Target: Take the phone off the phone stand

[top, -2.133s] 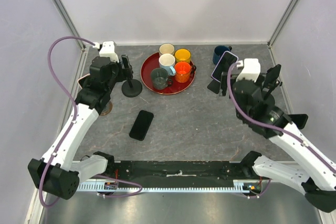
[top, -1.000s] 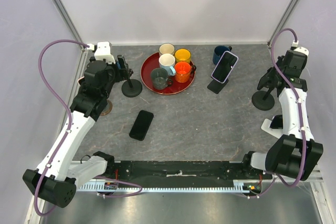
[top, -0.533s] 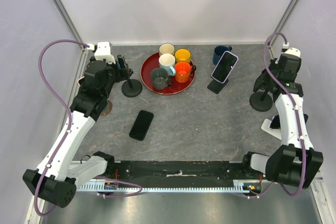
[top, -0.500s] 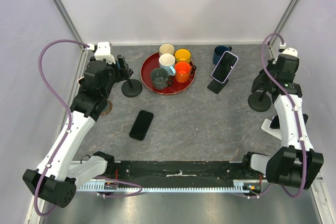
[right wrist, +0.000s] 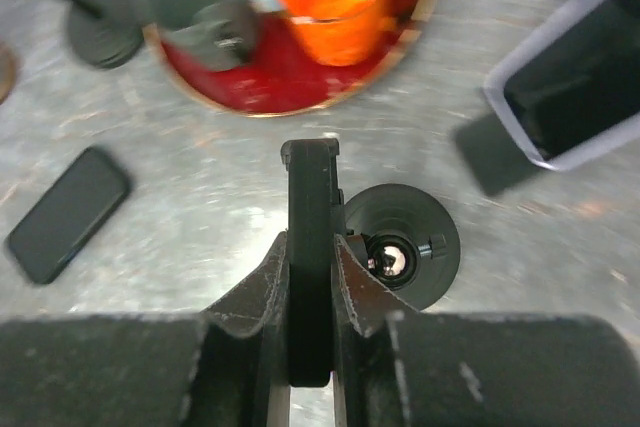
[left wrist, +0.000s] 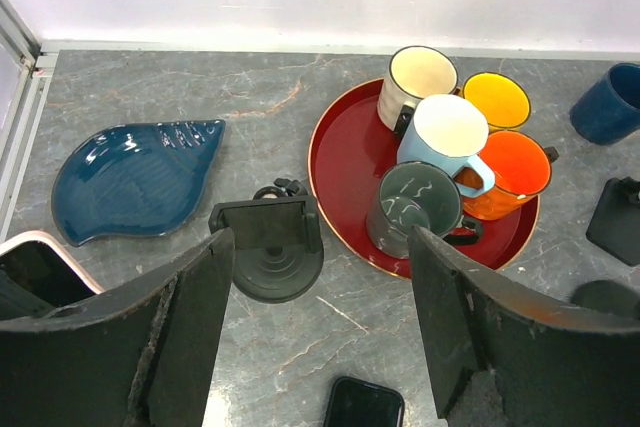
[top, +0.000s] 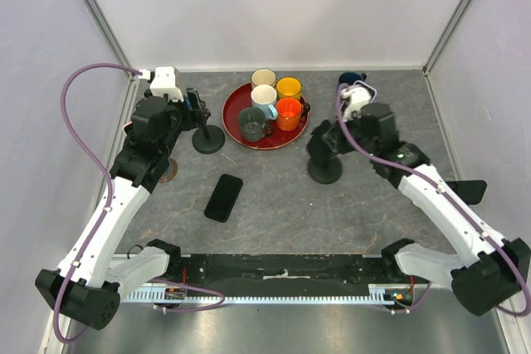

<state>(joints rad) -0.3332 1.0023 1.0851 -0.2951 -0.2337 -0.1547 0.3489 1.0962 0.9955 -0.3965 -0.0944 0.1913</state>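
Grey marbled desk (top: 282, 205) is bearing a red tray (top: 229, 122) of mugs, three black stands and four phones. Right arm (top: 431, 196) is reaching over the middle, its jaws pinching narrowly on the upright plate of an empty stand (right wrist: 402, 252). Just beyond, at the back right, a lavender-cased phone (right wrist: 575, 97) is leaning in its own stand (right wrist: 488, 159), so the removal is looking not yet done. Left jaws are hanging wide, holding nothing, above another empty stand (left wrist: 268, 242) beside the tray. A black phone (top: 223, 197) is lying flat nearby. Judging from this, the next move is calling for keeping hold of the empty stand and carrying it further left, toward the tray.
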